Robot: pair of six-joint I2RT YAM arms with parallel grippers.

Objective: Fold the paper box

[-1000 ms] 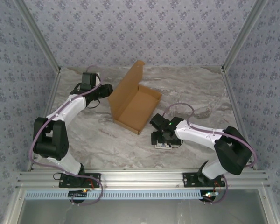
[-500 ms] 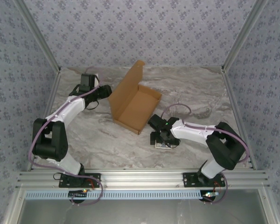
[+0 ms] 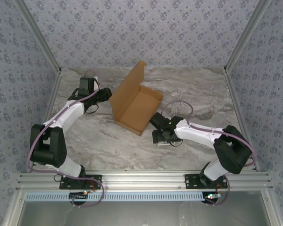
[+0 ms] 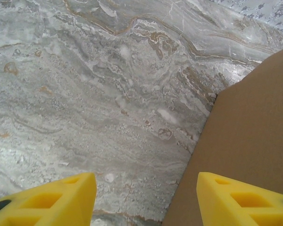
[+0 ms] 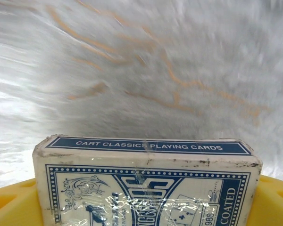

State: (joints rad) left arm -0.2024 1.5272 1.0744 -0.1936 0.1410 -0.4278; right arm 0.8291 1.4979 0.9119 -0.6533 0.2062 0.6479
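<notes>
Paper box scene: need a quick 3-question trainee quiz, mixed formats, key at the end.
1. True or false: the paper box is folded shut.
2. What sits between the fingers of the right gripper?
A) a pack of playing cards
B) a roll of tape
C) a flap of the box
3. Short answer: which gripper is at the box's raised side, fingers apart with nothing clamped?

Key
1. False: it is open, with one side standing up.
2. A
3. The left gripper.
</notes>
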